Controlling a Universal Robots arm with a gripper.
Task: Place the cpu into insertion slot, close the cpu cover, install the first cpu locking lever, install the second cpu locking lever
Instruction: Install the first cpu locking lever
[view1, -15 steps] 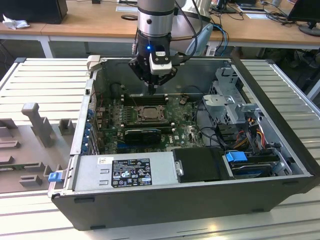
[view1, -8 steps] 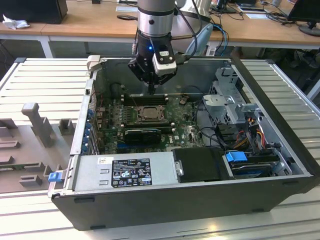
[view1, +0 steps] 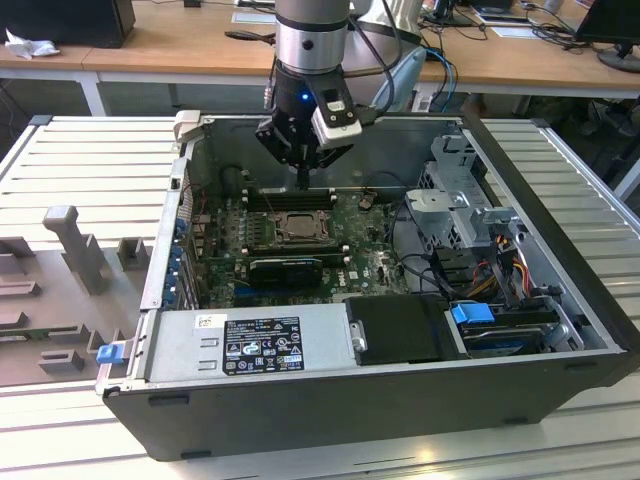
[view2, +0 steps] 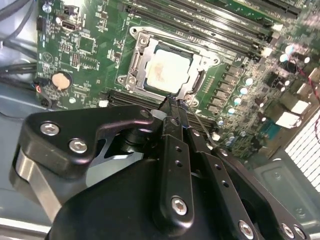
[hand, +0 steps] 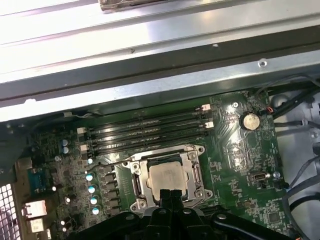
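Observation:
The cpu (hand: 167, 177) (view2: 167, 70) lies flat in the insertion slot (view1: 297, 228) on the green motherboard. The cpu cover (hand: 192, 172) (view2: 142, 60) is folded down around it as a silvery frame. My gripper (view1: 302, 182) hangs just above the socket's far edge in the exterior view. In both wrist views its fingertips (view2: 172, 102) (hand: 170, 192) are pressed together at the socket's rim with nothing between them. A thin wire lever (view2: 200, 125) runs beside the fingers, and another (hand: 112, 162) sticks out sideways from the socket.
The motherboard sits deep in an open black computer case (view1: 560, 200). Long black memory slots (hand: 150, 127) lie beside the socket. A power supply (view1: 250, 345), a drive cage (view1: 465, 205) and loose cables (view1: 420, 265) crowd the exterior view's right and front.

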